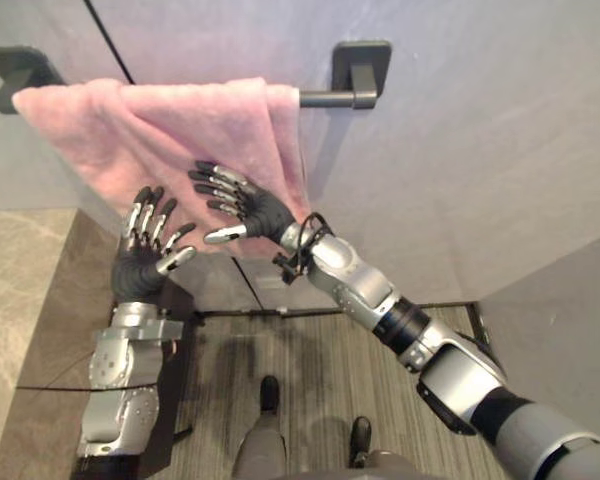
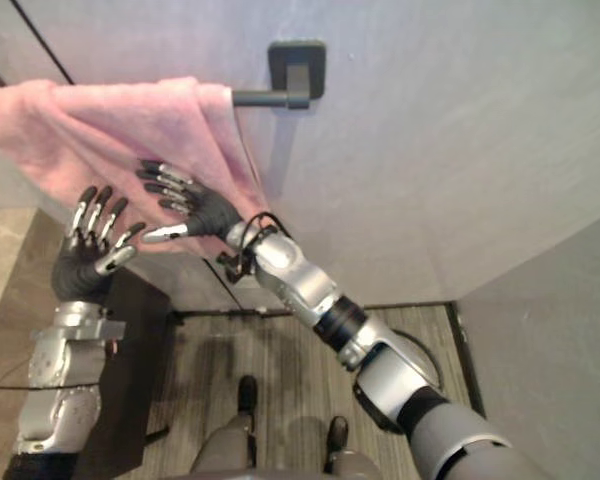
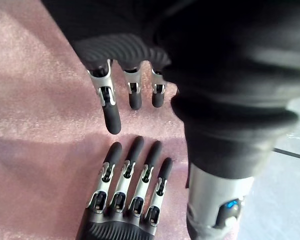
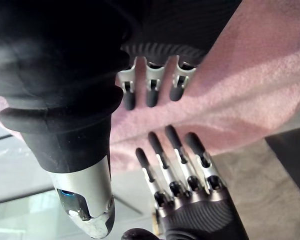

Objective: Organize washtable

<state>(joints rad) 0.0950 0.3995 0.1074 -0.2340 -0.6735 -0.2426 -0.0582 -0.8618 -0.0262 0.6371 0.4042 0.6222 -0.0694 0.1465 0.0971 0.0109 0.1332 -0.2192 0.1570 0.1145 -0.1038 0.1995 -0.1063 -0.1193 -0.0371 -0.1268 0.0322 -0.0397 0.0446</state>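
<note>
Directly ahead of both hands, a pink towel (image 1: 150, 130) hangs over a dark wall-mounted bar (image 1: 325, 98). The right hand (image 1: 248, 208) is held over the towel's lower edge with fingers straight and spread, gripping nothing. The left hand (image 1: 145, 255) is just below and beside it, fingers straight, also gripping nothing. The fingertips of the two hands are near each other but apart. Contact with the cloth cannot be confirmed. The towel is fluffy and bunched, and drapes unevenly. A square bracket (image 1: 361, 68) fixes the bar to the grey wall (image 1: 480, 150) past the right hand.
</note>
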